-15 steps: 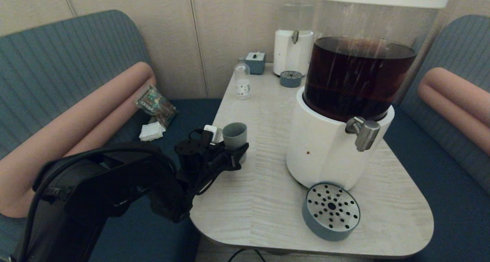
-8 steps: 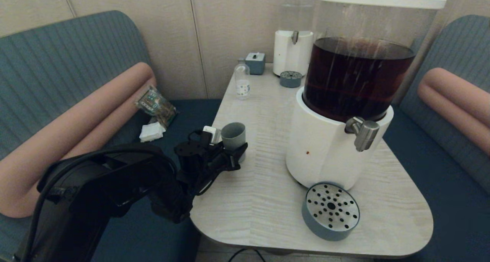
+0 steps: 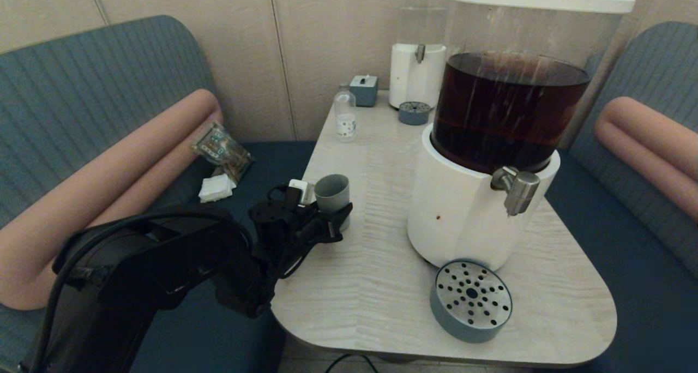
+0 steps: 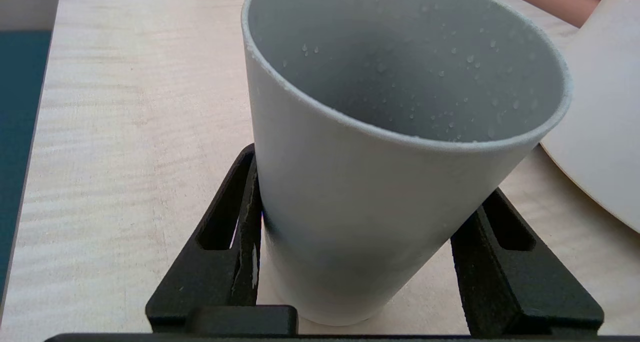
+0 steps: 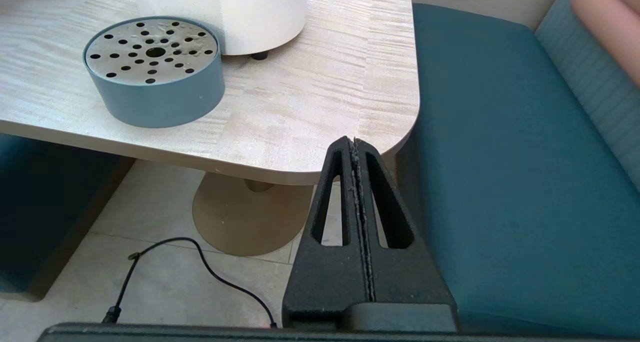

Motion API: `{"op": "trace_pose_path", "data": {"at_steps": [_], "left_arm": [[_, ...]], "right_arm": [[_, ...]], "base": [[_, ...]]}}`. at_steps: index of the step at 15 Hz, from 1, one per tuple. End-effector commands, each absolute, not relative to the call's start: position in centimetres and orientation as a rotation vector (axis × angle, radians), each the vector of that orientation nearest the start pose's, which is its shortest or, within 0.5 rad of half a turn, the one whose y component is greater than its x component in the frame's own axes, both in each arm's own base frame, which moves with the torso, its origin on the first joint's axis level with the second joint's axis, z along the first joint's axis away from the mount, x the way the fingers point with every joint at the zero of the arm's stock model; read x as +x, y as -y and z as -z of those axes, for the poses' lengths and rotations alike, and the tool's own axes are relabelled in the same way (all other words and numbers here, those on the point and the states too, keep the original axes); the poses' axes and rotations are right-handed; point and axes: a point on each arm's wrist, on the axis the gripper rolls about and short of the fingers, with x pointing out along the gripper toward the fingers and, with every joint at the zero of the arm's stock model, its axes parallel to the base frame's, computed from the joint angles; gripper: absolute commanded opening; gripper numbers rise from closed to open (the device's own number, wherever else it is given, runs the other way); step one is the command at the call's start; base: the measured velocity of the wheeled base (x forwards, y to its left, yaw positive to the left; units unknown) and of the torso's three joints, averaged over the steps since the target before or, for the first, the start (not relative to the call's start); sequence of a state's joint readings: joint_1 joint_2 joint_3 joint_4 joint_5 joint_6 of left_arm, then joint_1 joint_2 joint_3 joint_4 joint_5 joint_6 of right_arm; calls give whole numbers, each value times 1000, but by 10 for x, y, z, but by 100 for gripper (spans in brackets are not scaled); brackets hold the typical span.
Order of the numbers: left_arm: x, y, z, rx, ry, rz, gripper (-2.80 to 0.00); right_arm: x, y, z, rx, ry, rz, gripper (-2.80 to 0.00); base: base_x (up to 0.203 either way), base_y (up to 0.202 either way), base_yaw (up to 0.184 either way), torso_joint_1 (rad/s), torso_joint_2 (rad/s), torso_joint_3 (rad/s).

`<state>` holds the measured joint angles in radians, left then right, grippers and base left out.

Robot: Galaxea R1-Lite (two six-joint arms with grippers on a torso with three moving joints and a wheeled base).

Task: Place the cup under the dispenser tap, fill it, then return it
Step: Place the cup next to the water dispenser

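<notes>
Down off the near corner of the bench point(image 5: 300, 107) the right pincer point(image 5: 355, 144) hangs parked, fingers pressed flat together. A bit further in sits the drip tray point(image 3: 471, 300), right under the dispenser tap point(image 3: 517, 187). Over by the bench's left edge, the left pincer point(image 4: 370, 222) is clamped on the cup point(image 3: 332, 194), which stands upright, droplets inside, well apart from the tap.
</notes>
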<state>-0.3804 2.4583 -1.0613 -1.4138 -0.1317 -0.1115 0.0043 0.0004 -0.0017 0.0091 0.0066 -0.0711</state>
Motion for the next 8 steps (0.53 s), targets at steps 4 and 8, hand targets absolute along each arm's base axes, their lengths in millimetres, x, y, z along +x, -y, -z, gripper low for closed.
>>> {"op": "trace_pose_path", "data": {"at_steps": [4, 8], "left_arm": [[408, 166, -29, -113, -11, 511, -280], [408, 167, -28, -116, -14, 514, 0]], "right_arm": [[-23, 0, -75, -72, -6, -12, -280], [-23, 0, -75, -72, -6, -12, -280]], "base": [[0, 0, 0, 0, 0, 0], [0, 0, 0, 0, 0, 0]]}}
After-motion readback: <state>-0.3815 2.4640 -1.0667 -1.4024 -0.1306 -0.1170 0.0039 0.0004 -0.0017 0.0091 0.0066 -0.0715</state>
